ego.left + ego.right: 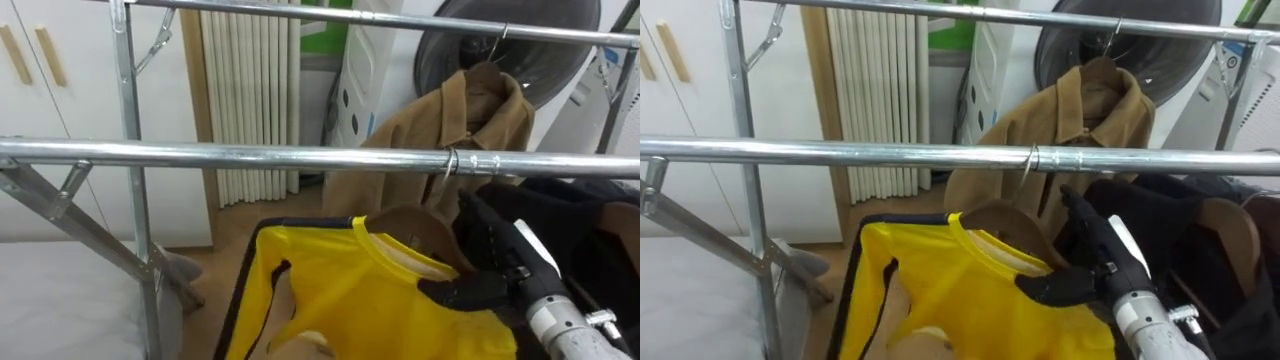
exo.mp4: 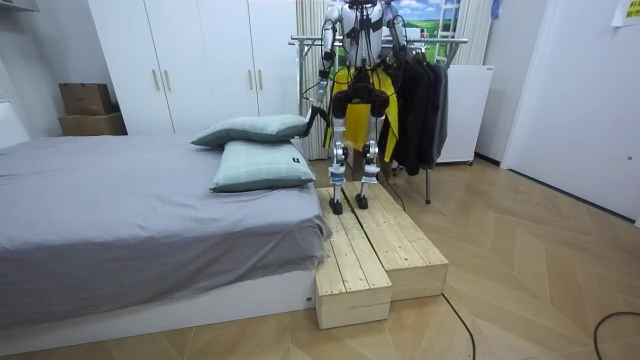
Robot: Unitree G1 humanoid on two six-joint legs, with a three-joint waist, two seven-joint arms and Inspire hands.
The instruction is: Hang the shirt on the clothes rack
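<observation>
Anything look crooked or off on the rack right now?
Yes, mildly: the yellow shirt looks skewed on its wooden hanger. Its collar lies to the left of the hook on the near rail, leaving bare wood showing by the right hand. Nothing looks dropped or damaged.

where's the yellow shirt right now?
Eye views, lower centre: the yellow shirt is on a wooden hanger hooked over the near rail, with the right hand and dark clothes at its right.
</observation>
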